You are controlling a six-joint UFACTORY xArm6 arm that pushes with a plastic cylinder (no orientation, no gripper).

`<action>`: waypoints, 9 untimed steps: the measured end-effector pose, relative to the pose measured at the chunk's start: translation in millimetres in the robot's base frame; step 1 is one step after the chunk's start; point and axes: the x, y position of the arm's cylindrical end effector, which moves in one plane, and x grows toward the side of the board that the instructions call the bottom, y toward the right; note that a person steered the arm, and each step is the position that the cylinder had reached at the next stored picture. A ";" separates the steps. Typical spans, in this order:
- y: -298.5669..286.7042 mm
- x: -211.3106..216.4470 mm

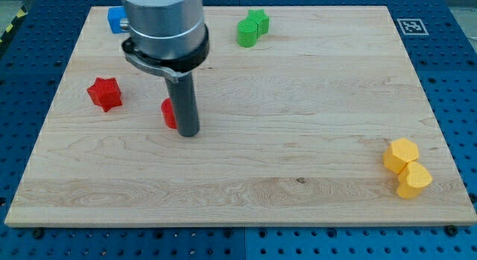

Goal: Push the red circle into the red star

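Observation:
The red star [104, 93] lies on the wooden board [298, 141] at the view's left. The red circle [168, 114] sits to the star's right, mostly hidden behind my rod. My tip [188, 133] rests on the board right against the circle's right side, so the circle lies between the tip and the star. A gap of bare board separates the circle from the star.
A blue block [115, 19] sits at the view's top left, partly behind the arm's grey body [164, 25]. Two green blocks [253, 27] sit at the top centre. Two yellow blocks [406, 167] sit at the lower right, near the board's edge.

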 end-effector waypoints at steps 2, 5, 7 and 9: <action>-46.3 -22.4; -175.2 -16.1; -152.5 -44.0; -119.5 -30.6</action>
